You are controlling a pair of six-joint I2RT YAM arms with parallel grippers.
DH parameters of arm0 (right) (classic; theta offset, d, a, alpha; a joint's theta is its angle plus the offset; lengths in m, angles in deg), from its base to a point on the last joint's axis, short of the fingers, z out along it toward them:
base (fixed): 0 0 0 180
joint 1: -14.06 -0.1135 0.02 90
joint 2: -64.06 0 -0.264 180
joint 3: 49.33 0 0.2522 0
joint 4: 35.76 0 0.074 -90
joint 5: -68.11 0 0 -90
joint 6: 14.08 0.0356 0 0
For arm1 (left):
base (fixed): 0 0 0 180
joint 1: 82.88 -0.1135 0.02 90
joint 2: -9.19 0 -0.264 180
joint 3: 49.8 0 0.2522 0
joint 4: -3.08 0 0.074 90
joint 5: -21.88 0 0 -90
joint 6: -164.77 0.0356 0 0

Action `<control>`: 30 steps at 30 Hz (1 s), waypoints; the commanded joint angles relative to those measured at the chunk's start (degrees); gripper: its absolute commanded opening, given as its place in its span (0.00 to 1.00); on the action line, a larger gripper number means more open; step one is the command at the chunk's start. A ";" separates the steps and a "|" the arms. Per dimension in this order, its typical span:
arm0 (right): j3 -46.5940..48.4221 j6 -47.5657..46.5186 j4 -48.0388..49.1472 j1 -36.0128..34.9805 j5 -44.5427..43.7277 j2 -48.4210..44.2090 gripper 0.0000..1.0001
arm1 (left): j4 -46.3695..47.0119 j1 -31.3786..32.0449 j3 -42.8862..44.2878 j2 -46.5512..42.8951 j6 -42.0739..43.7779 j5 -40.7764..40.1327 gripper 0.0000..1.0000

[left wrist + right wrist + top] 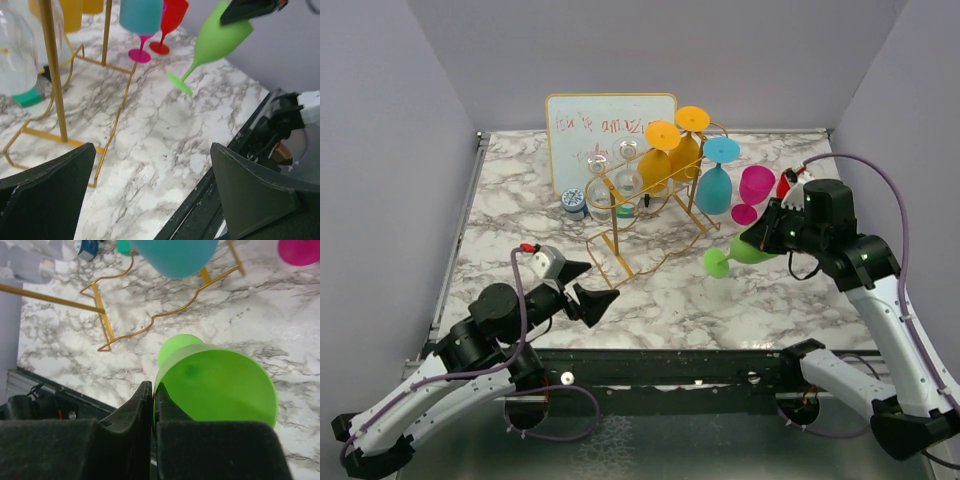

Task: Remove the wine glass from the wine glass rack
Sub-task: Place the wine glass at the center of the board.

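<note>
The gold wire wine glass rack (616,240) (52,75) (98,306) stands mid-table. Two orange glasses (660,160), a teal glass (715,185) and clear glasses (600,185) hang upside down on it. A green wine glass (745,252) (220,37) (220,385) is off the rack, to its right. It is tilted, with its foot pointing left and well above the tabletop. My right gripper (760,238) (152,387) is shut on the rim of its bowl. My left gripper (588,285) (152,150) hangs open near the front edge, left of the rack's base, holding nothing.
A whiteboard (610,135) leans behind the rack. A magenta glass (755,185) and a red one (787,183) stand on the table to the right of the rack. A small blue-lidded jar (574,203) sits at the rack's left. Grey walls enclose the marble table (680,300).
</note>
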 commanded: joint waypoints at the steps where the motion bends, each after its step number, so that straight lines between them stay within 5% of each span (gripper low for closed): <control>1: 3.44 -2.06 -1.55 -0.33 -10.01 0.06 0.00 | -2.72 -0.17 -3.49 0.55 0.61 -2.29 0.99; 6: 1.41 -3.08 5.13 -0.33 -15.67 -5.09 0.01 | -2.49 -0.17 -3.84 -0.34 2.38 -2.13 0.99; 16: 3.86 -14.77 1.47 -0.33 -31.82 0.95 0.01 | -1.73 -0.16 -5.44 -2.58 2.02 -4.03 0.99; 30: 5.35 -14.28 5.23 -0.32 -27.01 15.01 0.00 | 1.34 -0.17 -6.32 3.50 3.33 2.79 0.99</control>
